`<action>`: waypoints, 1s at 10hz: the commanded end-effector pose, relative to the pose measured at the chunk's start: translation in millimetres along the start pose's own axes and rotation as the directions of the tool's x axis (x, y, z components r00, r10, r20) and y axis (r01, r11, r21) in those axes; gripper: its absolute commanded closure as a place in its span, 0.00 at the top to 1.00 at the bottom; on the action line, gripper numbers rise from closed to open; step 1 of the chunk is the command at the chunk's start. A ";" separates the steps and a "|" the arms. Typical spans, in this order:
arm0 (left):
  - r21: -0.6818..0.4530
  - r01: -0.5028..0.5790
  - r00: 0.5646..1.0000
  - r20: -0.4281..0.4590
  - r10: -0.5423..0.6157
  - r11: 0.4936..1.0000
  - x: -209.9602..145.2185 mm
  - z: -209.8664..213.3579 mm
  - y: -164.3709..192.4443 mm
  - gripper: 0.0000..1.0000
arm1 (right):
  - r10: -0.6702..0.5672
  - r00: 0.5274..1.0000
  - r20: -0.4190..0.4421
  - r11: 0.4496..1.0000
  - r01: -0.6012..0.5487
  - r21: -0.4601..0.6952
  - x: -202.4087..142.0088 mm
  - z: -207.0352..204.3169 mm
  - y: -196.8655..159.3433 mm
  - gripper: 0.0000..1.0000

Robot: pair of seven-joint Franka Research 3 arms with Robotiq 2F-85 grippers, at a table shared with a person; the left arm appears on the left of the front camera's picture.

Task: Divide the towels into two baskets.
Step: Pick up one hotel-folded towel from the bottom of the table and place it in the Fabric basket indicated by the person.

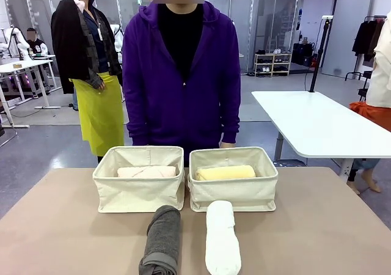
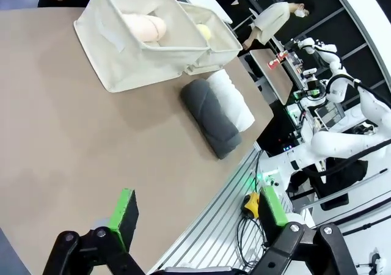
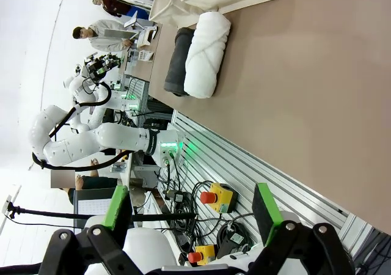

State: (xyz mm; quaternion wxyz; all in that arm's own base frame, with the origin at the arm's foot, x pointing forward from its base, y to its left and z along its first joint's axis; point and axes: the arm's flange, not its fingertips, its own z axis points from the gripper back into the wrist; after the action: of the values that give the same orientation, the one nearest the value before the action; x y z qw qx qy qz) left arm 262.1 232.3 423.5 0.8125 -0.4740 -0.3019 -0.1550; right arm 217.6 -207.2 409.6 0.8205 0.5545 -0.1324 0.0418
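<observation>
**Sorting half done: two towels binned, two left on the desk**

Sitting side by side at the far middle of the desk (image 1: 61, 226), the two cream baskets each hold one rolled towel. The pink towel (image 1: 146, 172) lies across the left basket (image 1: 137, 195), and the yellow towel (image 1: 225, 173) lies across the right basket (image 1: 235, 197). A person in a purple hoodie (image 1: 180, 91) stands just behind them.

Two towels remain outside. The grey towel (image 1: 162, 241) and the white towel (image 1: 221, 245) lie on the desk on the near side of the baskets, pointing near to far. The grey one is on the left and the white one on the right, close together, and their far ends reach the basket fronts.

Neither arm has taken hold of anything. The left jaws stand wide and empty, their green pads (image 2: 125, 211) hanging over the near edge of the desk, well short of the grey towel. The right jaws are just as wide and empty, their pads (image 3: 264, 205) held back beyond the desk's near edge.

By this showing the task is about halfway. An even split would need one of the remaining towels in each basket, most naturally grey to the left and white to the right.
</observation>
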 end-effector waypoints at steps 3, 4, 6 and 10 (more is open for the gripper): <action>-0.019 0.010 1.000 0.018 -0.010 1.000 -2.4 2.8 -0.9 1.00 | 0.018 1.000 0.010 1.000 -0.018 0.005 0.8 0.1 2.7 1.00; -0.019 0.010 1.000 0.018 -0.010 1.000 -2.4 2.8 -0.9 1.00 | 0.018 1.000 0.010 1.000 -0.018 0.005 0.8 0.1 2.7 1.00; -0.019 0.010 1.000 0.018 -0.010 1.000 -2.4 2.8 -0.9 1.00 | 0.018 1.000 0.010 1.000 -0.018 0.005 0.8 0.1 2.7 1.00; -0.019 0.010 1.000 0.018 -0.010 1.000 -2.4 2.8 -0.9 1.00 | 0.018 1.000 0.010 1.000 -0.018 0.005 0.8 0.1 2.7 1.00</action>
State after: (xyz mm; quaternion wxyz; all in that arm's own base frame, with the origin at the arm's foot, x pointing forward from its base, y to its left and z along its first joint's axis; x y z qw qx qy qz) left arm 261.4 232.7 423.7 0.8122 -0.4745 -0.3022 -0.1542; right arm 217.6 -207.3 409.5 0.8205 0.5546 -0.1323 0.0417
